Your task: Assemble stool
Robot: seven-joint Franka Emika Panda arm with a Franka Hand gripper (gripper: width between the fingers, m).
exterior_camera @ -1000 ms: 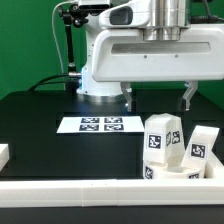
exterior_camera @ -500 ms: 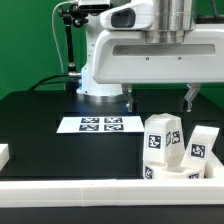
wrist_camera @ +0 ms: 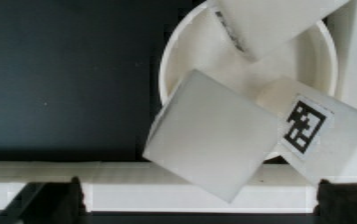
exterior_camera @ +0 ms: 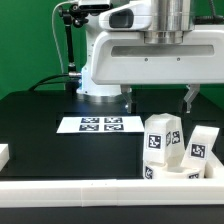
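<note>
Claw (exterior_camera: 159, 97) spread wide, hanging empty above the legs (exterior_camera: 162, 143), lined up for a grab. Seat (wrist_camera: 201, 60) lies under them, 5 o'clock corner.

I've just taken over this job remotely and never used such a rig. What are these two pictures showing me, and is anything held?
The big white machine is a robot arm. Its pincer hangs open and holds nothing; both fingers show clearly. The exterior view looks from off the arm; the wrist view looks down from the arm itself. On the black table lie the flat marker board and tagged white stool legs. The wrist view shows legs over the round seat, by a white rail.
</note>
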